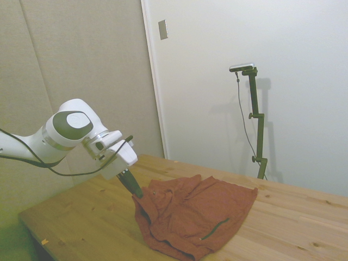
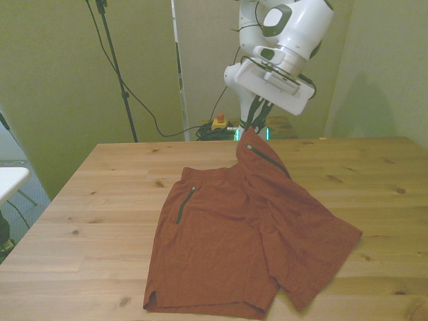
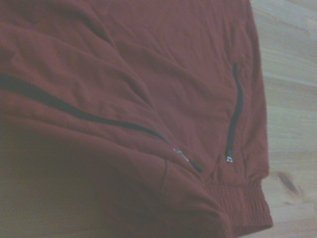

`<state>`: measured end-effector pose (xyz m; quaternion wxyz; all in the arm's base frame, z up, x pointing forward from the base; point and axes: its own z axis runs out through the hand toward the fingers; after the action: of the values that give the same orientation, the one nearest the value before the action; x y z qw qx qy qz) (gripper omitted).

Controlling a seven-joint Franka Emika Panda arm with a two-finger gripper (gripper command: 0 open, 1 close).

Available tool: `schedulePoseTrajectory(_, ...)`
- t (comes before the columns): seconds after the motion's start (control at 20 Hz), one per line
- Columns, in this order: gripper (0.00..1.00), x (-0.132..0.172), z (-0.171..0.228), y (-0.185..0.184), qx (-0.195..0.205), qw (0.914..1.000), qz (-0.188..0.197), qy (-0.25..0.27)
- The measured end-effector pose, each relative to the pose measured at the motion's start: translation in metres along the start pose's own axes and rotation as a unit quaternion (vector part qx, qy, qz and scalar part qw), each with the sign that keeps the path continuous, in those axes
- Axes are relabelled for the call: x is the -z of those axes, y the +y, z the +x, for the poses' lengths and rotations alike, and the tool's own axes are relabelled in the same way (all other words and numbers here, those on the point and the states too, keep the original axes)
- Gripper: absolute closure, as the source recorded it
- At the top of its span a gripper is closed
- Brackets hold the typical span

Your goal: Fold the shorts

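Side view: gripper point(image 1: 136, 191) pinched the waistband corner of the rust-red shorts point(image 1: 198, 215), raising it well clear of the wooden table point(image 1: 81, 217); the rest lay rumpled on the tabletop. Front view: shorts point(image 2: 234, 241) spread mid-table, corner on the front view's right lifted to the gripper point(image 2: 252, 127), fingers pressed onto cloth. Wrist view: two dark pocket zips point(image 3: 237, 114) and elastic waistband point(image 3: 237, 198) close up.

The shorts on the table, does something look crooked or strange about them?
Yes. The shorts do not lie flat: the tool holds one waistband corner lifted above the table, so the cloth rises in a peak there. One leg slants toward the front view's right, and wrinkles run across the middle.
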<state>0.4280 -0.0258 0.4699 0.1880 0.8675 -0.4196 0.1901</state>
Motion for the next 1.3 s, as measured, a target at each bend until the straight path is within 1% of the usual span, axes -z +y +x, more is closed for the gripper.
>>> schedulePoseTrajectory(0.15, 1.00, -0.033, 0.031, 0.035, -0.028, 0.9993, 0.004, -0.022)
schedulePoseTrajectory(0.3, 1.00, -0.071, 0.051, 0.064, -0.055, 0.9972, 0.012, -0.050)
schedulePoseTrajectory(0.35, 0.00, -0.086, 0.058, 0.073, -0.065, 0.9964, 0.010, -0.054)
schedulePoseTrajectory(0.5, 0.00, -0.135, 0.071, 0.095, -0.095, 0.9930, -0.001, -0.069)
schedulePoseTrajectory(0.6, 0.00, -0.163, 0.074, 0.101, -0.104, 0.9914, -0.009, -0.079)
schedulePoseTrajectory(0.65, 0.00, -0.174, 0.075, 0.102, -0.107, 0.9908, -0.012, -0.082)
schedulePoseTrajectory(0.75, 0.00, -0.186, 0.077, 0.099, -0.108, 0.9903, -0.016, -0.086)
schedulePoseTrajectory(0.85, 0.00, -0.190, 0.078, 0.096, -0.108, 0.9905, -0.015, -0.084)
schedulePoseTrajectory(1.1, 0.00, -0.187, 0.081, 0.095, -0.110, 0.9908, -0.009, -0.078)
schedulePoseTrajectory(1.2, 0.00, -0.184, 0.083, 0.097, -0.113, 0.9908, -0.007, -0.074)
schedulePoseTrajectory(1.3, 0.00, -0.172, 0.087, 0.098, -0.115, 0.9914, -0.001, -0.061)
